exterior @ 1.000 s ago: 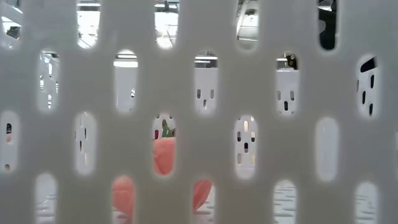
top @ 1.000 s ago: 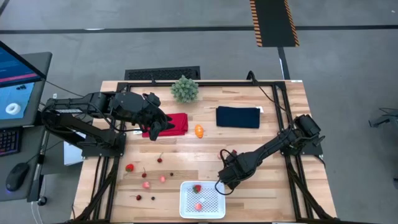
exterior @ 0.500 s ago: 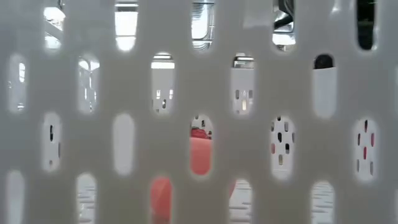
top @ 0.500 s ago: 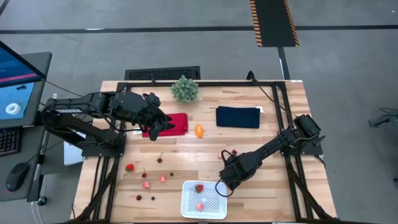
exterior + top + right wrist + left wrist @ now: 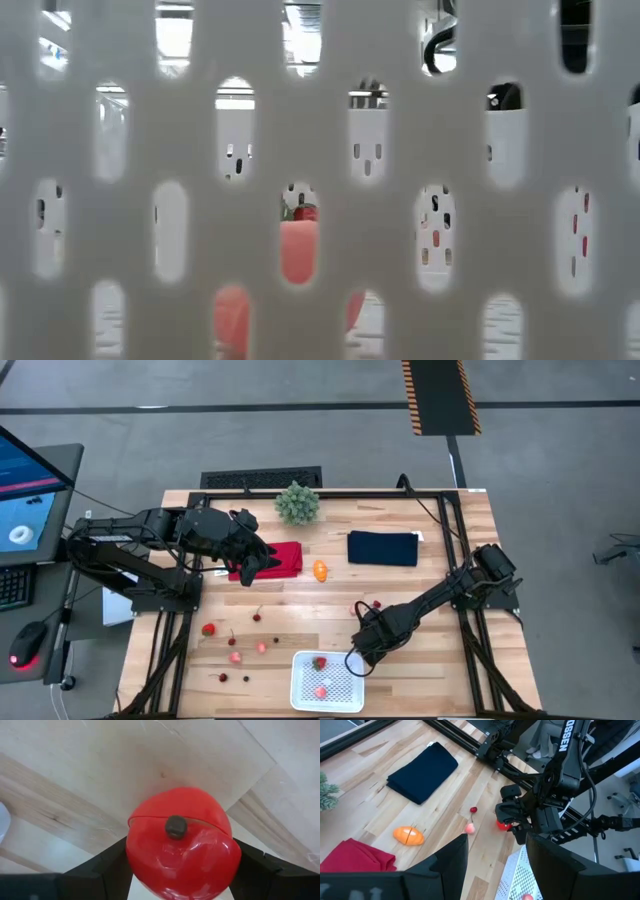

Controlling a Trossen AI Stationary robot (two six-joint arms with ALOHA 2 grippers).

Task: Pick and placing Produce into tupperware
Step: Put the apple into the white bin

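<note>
A red pepper-like piece of produce (image 5: 182,845) stands on the wooden table (image 5: 430,540), just right of the white tupperware (image 5: 325,682). My right gripper (image 5: 362,634) points down over it and is shut on it. The tupperware holds a strawberry (image 5: 319,662) and a pinkish piece (image 5: 320,691). An orange piece (image 5: 319,570), a strawberry (image 5: 208,628), pinkish pieces (image 5: 235,656) and cherries (image 5: 256,617) lie loose on the table. My left gripper (image 5: 250,564) hangs open above the red cloth (image 5: 283,557), with nothing between its fingers. My right gripper pinches the red piece by its two opposite sides (image 5: 136,855) between its two fingers (image 5: 112,867). The fingers come from above and point down. The piece rests on the table with its dark stem (image 5: 176,826) up.
A navy cloth (image 5: 383,548) lies at the far right and a bushy green plant (image 5: 297,503) at the far edge. A pinkish piece (image 5: 469,828) and a cherry (image 5: 473,810) lie close to my right gripper. The tupperware's perforated wall (image 5: 330,150) fills the low view.
The tupperware has shifted a little on the table. In the low view its wall slid sideways one way and then partly back. Both arms stay about where they were.
</note>
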